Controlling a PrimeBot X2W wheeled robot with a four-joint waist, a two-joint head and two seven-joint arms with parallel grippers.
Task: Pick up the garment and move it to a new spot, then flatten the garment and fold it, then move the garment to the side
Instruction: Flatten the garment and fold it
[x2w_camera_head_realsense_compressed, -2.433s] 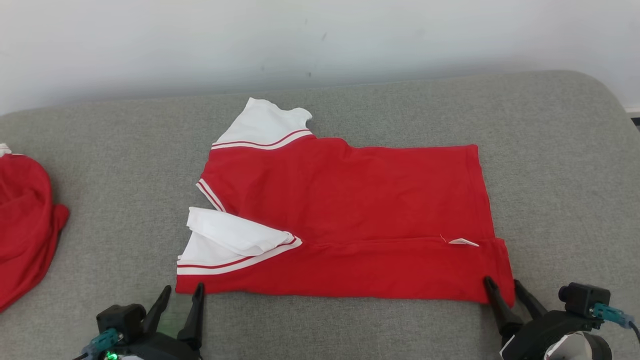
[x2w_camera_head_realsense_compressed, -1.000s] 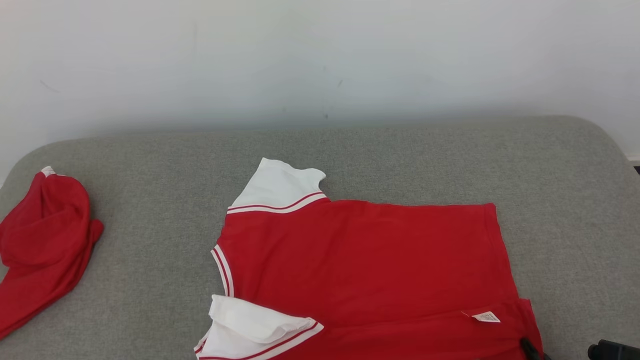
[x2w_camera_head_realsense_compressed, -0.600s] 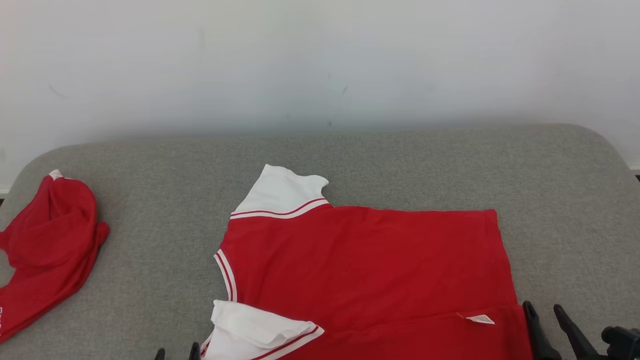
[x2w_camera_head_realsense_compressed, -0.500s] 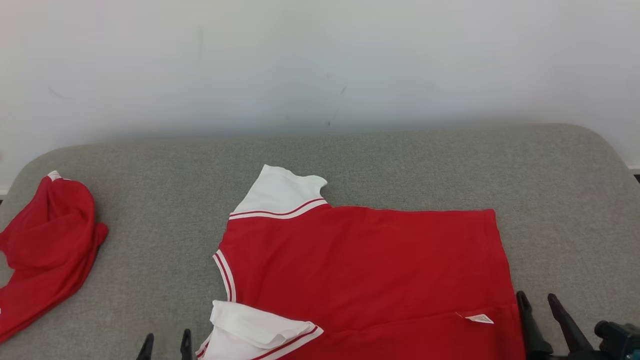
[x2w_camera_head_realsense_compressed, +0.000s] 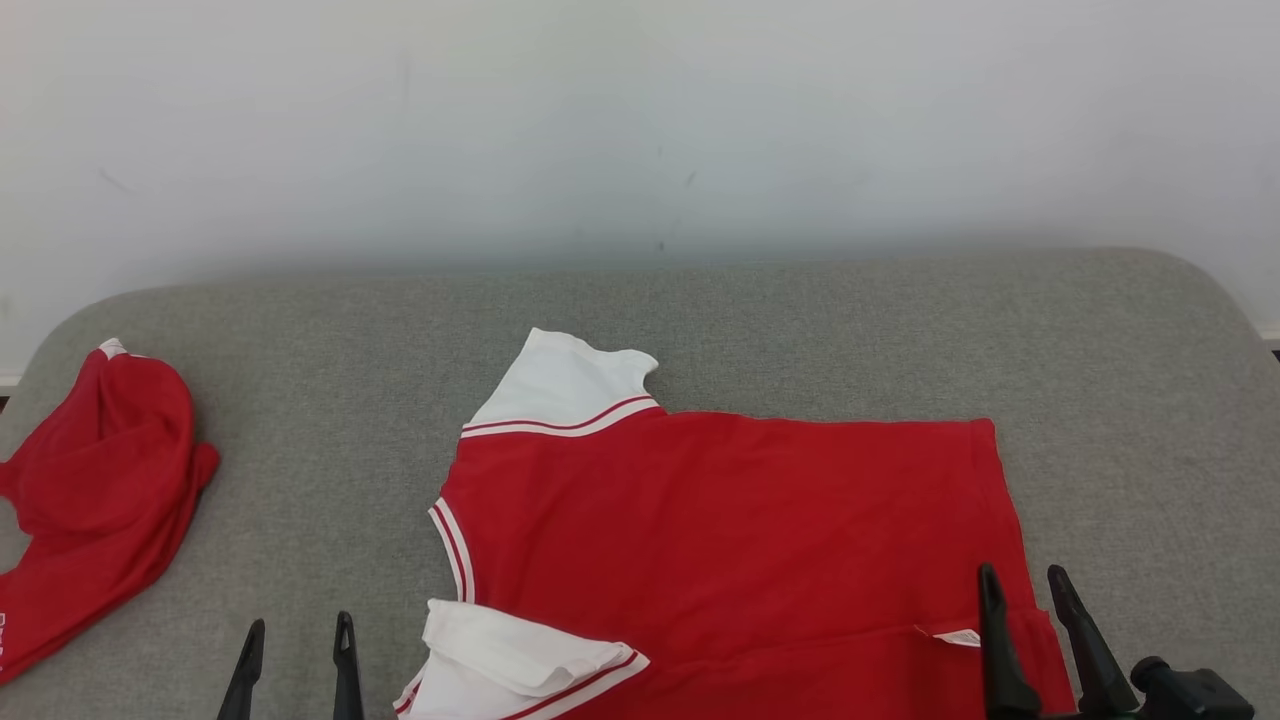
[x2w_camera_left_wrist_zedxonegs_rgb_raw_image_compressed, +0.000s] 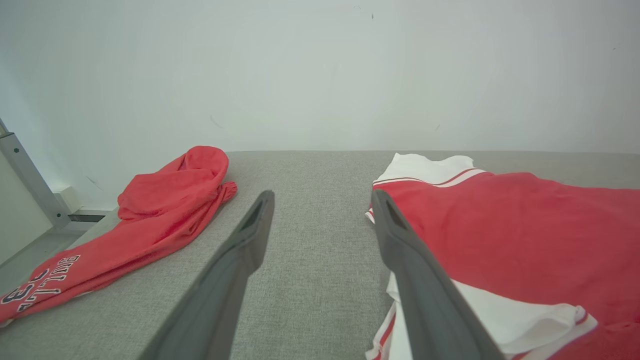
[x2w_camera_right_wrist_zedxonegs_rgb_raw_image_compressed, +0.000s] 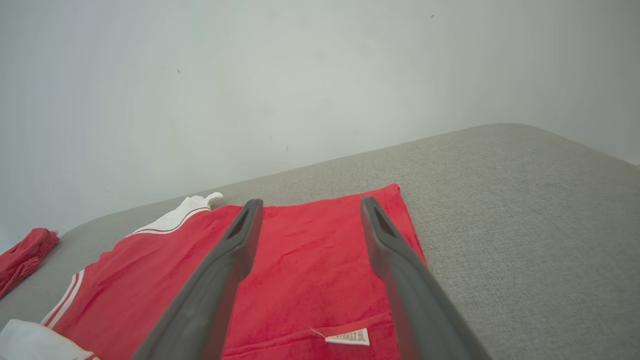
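While both of the robot's arms are held raised above the front edge of the grey bench (x2w_camera_head_realsense_compressed: 850, 320), the red garment (x2w_camera_head_realsense_compressed: 730, 540) lies spread flat across the middle of it, neck end toward the left and hem toward the right. Its near long side is folded over onto the body, so a small white label (x2w_camera_head_realsense_compressed: 962, 637) shows by the hem. One white sleeve (x2w_camera_head_realsense_compressed: 560, 385) points toward the back edge; the other sleeve (x2w_camera_head_realsense_compressed: 510, 660) lies crumpled on the front fold.

The left gripper (x2w_camera_head_realsense_compressed: 300, 622) stands over bare upholstery just beside that crumpled sleeve, its two dark fingers spread wide with nothing between them. The right gripper (x2w_camera_head_realsense_compressed: 1022, 572) is equally wide apart and holds nothing, poised over the hem corner by the label; it does not touch the cloth.

A second red garment (x2w_camera_head_realsense_compressed: 90, 500) with printed lettering lies bunched at the bench's left end, well apart, before a pale wall (x2w_camera_head_realsense_compressed: 640, 120).
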